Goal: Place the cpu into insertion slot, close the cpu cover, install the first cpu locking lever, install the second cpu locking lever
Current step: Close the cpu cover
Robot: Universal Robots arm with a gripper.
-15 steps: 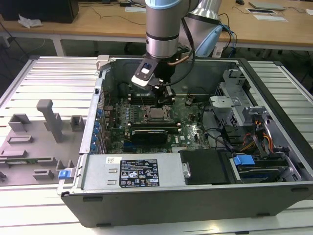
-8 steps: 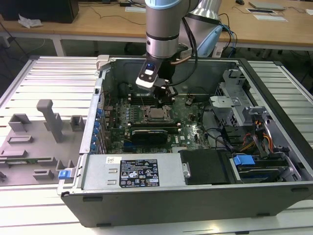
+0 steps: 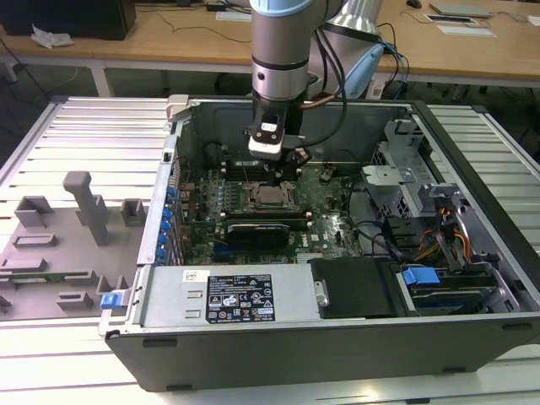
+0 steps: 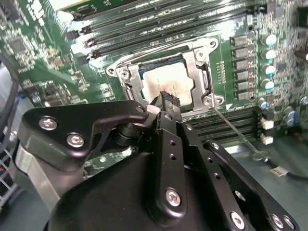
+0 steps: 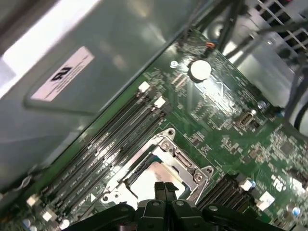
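A: What sits inside the open computer case?
B: A green motherboard, with the robot arm reaching down over its middle.
A: And the gripper?
B: Its fingertips are pinched together and hold nothing, just above the cpu cover. The cover lies lowered around the cpu, seated in the insertion slot.

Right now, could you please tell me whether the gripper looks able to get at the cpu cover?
Probably yes: the gripper hangs close over the cpu cover, which lies flat around the cpu, with nothing between them.
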